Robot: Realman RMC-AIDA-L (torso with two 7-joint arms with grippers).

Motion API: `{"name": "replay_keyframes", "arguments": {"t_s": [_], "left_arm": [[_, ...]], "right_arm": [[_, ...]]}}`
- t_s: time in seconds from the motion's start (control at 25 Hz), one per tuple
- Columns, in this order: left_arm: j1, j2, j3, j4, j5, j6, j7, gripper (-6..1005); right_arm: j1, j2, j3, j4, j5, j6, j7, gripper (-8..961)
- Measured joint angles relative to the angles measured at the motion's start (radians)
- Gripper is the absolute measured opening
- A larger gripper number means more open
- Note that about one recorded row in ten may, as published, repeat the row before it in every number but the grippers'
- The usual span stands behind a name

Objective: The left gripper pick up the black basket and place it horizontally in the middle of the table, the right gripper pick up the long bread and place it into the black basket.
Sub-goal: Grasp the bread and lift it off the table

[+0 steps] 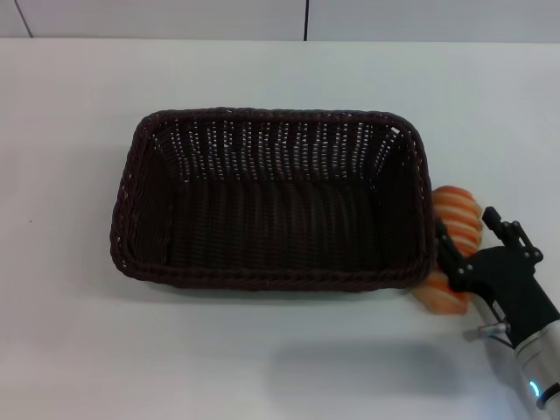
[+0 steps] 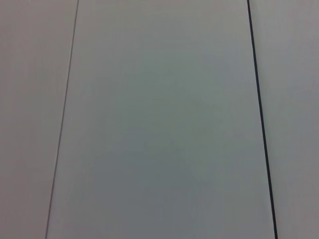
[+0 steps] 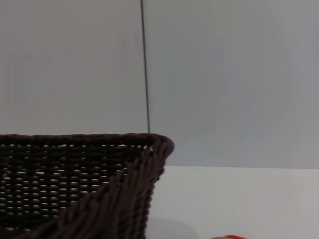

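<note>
The black basket (image 1: 140,219) lies lengthwise across the middle of the white table (image 1: 70,105) and holds nothing. Its corner also shows in the right wrist view (image 3: 99,164). The long bread (image 1: 457,214), cream with orange stripes, lies on the table right against the basket's right wall. My right gripper (image 1: 465,220) is low at the front right and sits over the bread, straddling it. A sliver of the bread shows in the right wrist view (image 3: 227,237). My left gripper is out of view; its wrist view shows only pale wall panels.
A pale panelled wall (image 1: 306,17) with dark seams runs behind the table's far edge. Bare tabletop lies to the left of the basket and in front of it (image 1: 219,350).
</note>
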Motion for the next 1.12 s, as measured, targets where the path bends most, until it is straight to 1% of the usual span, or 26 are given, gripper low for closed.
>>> {"name": "replay_keyframes", "arguments": {"t_s": [0.24, 0.36, 0.4, 0.44, 0.48, 0.52, 0.56, 0.6, 0.64, 0.68, 0.72, 0.76, 0.8, 0.84, 0.88, 0.92, 0.96, 1.0, 1.08, 1.12], "left_arm": [[0.000, 0.000, 0.000, 0.001, 0.000, 0.002, 0.000, 668], [0.000, 0.000, 0.000, 0.001, 0.000, 0.004, 0.000, 667], [0.000, 0.000, 0.000, 0.001, 0.000, 0.004, 0.000, 667], [0.000, 0.000, 0.000, 0.001, 0.000, 0.004, 0.000, 667], [0.000, 0.000, 0.000, 0.001, 0.000, 0.005, 0.000, 667], [0.002, 0.000, 0.001, 0.001, 0.001, 0.005, 0.000, 667], [0.002, 0.000, 0.001, 0.001, 0.001, 0.005, 0.000, 667], [0.002, 0.000, 0.001, 0.001, 0.001, 0.005, 0.000, 667], [0.004, 0.000, 0.001, 0.001, 0.002, 0.005, 0.000, 668], [0.004, 0.000, 0.001, 0.001, 0.002, 0.005, 0.000, 668], [0.006, 0.000, 0.001, 0.001, 0.005, 0.006, 0.000, 668], [0.006, 0.000, 0.001, 0.001, 0.005, 0.006, 0.000, 668], [0.007, 0.000, 0.001, 0.001, 0.008, 0.006, 0.000, 668], [0.008, 0.000, 0.001, 0.001, 0.010, 0.007, 0.000, 668], [0.008, 0.000, 0.001, 0.001, 0.010, 0.007, 0.000, 668], [0.008, 0.000, 0.001, 0.001, 0.010, 0.007, 0.000, 669], [0.008, 0.000, 0.001, 0.001, 0.010, 0.007, 0.000, 669], [0.008, 0.000, 0.001, 0.001, 0.010, 0.007, 0.000, 669], [0.008, 0.000, 0.001, 0.001, 0.011, 0.009, 0.000, 669], [0.008, 0.000, 0.001, 0.001, 0.013, 0.010, -0.002, 669]], "right_arm": [[-0.002, -0.003, 0.046, -0.007, 0.002, 0.033, -0.008, 757], [-0.008, -0.003, 0.048, -0.009, 0.003, 0.018, -0.008, 607], [-0.021, -0.004, 0.048, -0.003, 0.004, -0.036, -0.009, 593], [-0.021, -0.004, 0.048, -0.003, 0.004, -0.036, -0.009, 579], [-0.030, -0.004, 0.047, 0.001, 0.003, -0.077, -0.009, 566], [-0.049, -0.004, 0.043, 0.017, 0.000, -0.177, -0.021, 552], [-0.049, -0.004, 0.043, 0.017, 0.000, -0.177, -0.021, 542], [-0.063, -0.007, 0.038, 0.044, -0.001, -0.265, -0.057, 531], [-0.063, -0.007, 0.038, 0.044, -0.001, -0.265, -0.057, 521], [-0.068, -0.008, 0.036, 0.061, -0.002, -0.307, -0.084, 510], [-0.074, -0.009, 0.029, 0.089, -0.020, -0.381, -0.153, 500], [-0.074, -0.009, 0.029, 0.089, -0.020, -0.381, -0.153, 497], [-0.073, -0.009, 0.026, 0.106, -0.061, -0.431, -0.190, 493], [-0.073, -0.009, 0.026, 0.106, -0.061, -0.431, -0.190, 489], [-0.067, -0.008, 0.027, 0.114, -0.091, -0.453, -0.198, 486], [-0.037, -0.008, 0.033, 0.124, -0.139, -0.480, -0.198, 482], [-0.037, -0.008, 0.033, 0.124, -0.139, -0.480, -0.198, 479], [-0.017, -0.008, 0.034, 0.128, -0.153, -0.488, -0.197, 475], [0.033, -0.007, 0.034, 0.135, -0.174, -0.489, -0.197, 468], [0.084, -0.007, 0.033, 0.139, -0.191, -0.479, -0.197, 465]]}}
